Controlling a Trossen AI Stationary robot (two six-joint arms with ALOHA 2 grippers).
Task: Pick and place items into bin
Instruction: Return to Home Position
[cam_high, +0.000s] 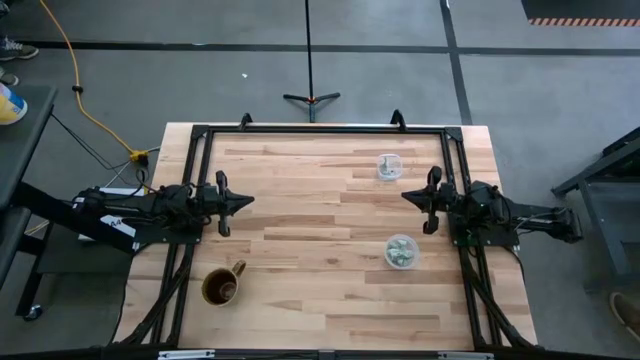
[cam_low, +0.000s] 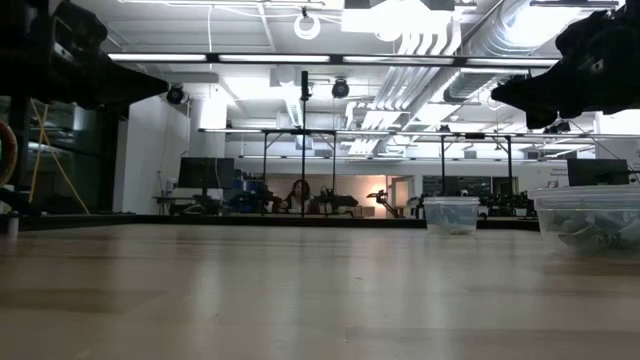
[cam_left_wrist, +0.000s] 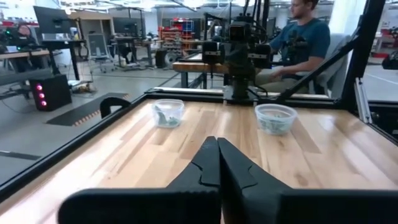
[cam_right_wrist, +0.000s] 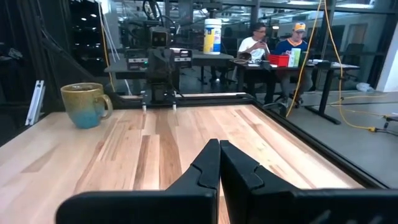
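Nearest me, by the front left corner of the table, sits the mug, upright, handle turned toward the middle, well apart from everything else. It looks like a bystander, not part of the sorting.

Further in, toward the right edge, stands the near bin, a clear tub with the items heaped in its bottom, pale green bits showing through the wall. I can make out no loose items on the boards, so I'd judge the picking done.

Midway back hang the 2 arms, facing each other across the middle. The left gripper reaches in from the left edge and the right gripper from the right edge. Each is raised clear of the wood, fingers pressed together on nothing. That mirrored, tucked pose reads to me as a rest position, keeping the middle free.

Beyond the right gripper, toward the back right corner, is the far bin, also with a few items inside. Past the back edge, 1 tripod stands on the floor.
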